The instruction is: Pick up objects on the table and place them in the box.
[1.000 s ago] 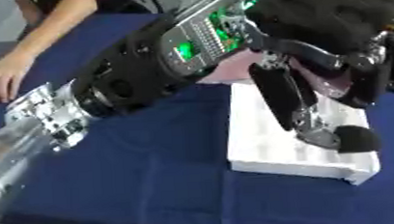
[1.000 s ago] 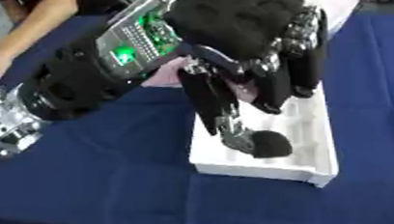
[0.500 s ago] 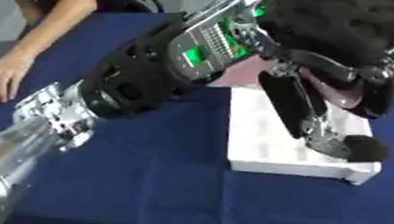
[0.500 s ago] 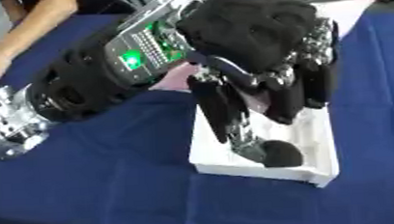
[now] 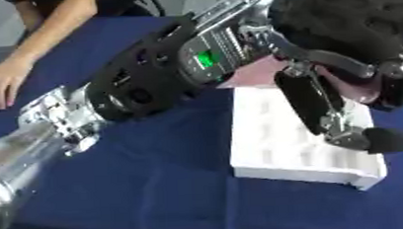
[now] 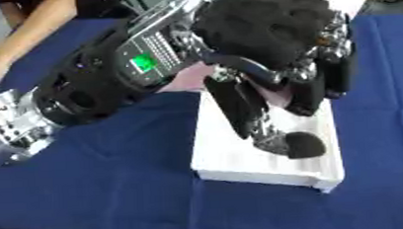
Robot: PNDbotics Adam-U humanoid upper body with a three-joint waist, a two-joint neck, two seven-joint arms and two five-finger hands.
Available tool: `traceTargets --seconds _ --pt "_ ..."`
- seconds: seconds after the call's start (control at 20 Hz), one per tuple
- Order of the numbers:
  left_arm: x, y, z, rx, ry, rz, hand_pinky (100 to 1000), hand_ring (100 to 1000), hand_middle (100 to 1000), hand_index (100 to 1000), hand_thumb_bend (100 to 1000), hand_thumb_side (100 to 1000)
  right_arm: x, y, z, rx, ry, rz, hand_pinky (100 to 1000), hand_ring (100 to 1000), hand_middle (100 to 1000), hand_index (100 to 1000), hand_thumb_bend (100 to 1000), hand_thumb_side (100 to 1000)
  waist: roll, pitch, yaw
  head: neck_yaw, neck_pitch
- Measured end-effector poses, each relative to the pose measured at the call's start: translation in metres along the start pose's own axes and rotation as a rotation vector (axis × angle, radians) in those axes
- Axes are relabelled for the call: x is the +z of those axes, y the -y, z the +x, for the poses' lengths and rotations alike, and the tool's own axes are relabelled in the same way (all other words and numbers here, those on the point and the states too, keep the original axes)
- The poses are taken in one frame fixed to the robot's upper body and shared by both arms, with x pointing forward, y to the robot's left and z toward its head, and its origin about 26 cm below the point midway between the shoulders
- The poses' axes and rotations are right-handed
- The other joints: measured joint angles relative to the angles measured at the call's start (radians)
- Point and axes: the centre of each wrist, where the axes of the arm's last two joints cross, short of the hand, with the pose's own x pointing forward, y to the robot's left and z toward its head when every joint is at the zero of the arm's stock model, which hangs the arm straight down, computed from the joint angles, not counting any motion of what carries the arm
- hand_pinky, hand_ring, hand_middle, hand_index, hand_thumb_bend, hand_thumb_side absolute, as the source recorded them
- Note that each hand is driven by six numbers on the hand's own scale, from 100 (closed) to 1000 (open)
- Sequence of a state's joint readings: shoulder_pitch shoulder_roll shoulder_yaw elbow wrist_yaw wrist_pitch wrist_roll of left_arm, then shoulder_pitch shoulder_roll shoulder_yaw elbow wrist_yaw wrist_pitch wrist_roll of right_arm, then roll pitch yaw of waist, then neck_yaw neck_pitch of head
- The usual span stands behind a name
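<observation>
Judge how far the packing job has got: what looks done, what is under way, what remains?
Done: unclear; the left hand hides much of the white box. Under way: that hand hangs above the box, fingers extended, a pink thing under it. Left: no loose objects show on the blue table.

A shallow white box point(image 6: 242, 164) lies flat on the counter point(image 6: 114, 190), which is covered in dark blue cloth. It is long and rectangular, open at the top, with a low rim and faint moulded hollows across its floor. Its near short end points toward the lower right. Something pink point(image 5: 256, 73) shows at its far end, partly hidden; what it is cannot be told. The left hand point(image 6: 269, 24) hangs over the box, its dark fingers point(image 6: 303, 144) well above it.
</observation>
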State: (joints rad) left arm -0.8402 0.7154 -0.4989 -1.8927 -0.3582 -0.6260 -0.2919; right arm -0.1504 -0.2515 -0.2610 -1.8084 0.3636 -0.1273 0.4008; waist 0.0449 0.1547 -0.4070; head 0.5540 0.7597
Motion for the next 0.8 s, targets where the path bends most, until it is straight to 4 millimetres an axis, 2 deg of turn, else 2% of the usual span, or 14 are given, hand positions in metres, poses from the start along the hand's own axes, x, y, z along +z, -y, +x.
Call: traceTargets --seconds 0.2,0.45,0.55,0.6,0.65,0.75,0.8 --pt "0.007 0.014 -0.014 -0.029 -0.070 -0.010 100 100 100 100 100 349 -0.002 0.000 0.001 0.000 0.006 0.000 585 675 799 947 100 762 0.002 0.003 -0.004 0.003 -0.005" --pt "0.009 0.023 -0.018 -0.059 -0.082 -0.018 100 100 100 100 100 345 -0.002 0.000 0.001 -0.001 0.006 0.000 585 675 799 947 100 760 0.002 0.004 -0.004 0.003 -0.007" --pt "0.008 0.024 -0.018 -0.069 -0.075 -0.017 100 100 105 236 100 418 -0.002 0.000 0.001 -0.001 0.006 0.000 586 675 799 947 100 760 0.002 0.004 -0.004 0.003 -0.007" --pt "0.007 0.024 -0.018 -0.075 -0.068 -0.020 152 301 378 454 100 528 -0.002 0.000 0.001 -0.001 0.006 0.000 586 675 799 947 100 760 0.002 0.004 -0.004 0.003 -0.007" --pt "0.007 0.024 -0.017 -0.083 -0.058 -0.025 349 498 567 608 100 613 -0.002 0.000 0.001 -0.001 0.006 0.000 586 675 799 947 100 760 0.002 0.004 -0.004 0.003 -0.008" --pt "0.006 0.025 -0.016 -0.100 -0.029 -0.052 659 769 813 810 100 736 -0.002 0.000 0.001 -0.001 0.006 0.000 586 675 799 947 100 761 0.002 0.004 -0.004 0.003 -0.008" --pt "0.005 0.026 -0.015 -0.108 -0.013 -0.074 722 825 856 852 100 756 -0.002 0.000 0.001 -0.001 0.006 0.000 586 675 799 947 100 761 0.002 0.004 -0.004 0.003 -0.008"
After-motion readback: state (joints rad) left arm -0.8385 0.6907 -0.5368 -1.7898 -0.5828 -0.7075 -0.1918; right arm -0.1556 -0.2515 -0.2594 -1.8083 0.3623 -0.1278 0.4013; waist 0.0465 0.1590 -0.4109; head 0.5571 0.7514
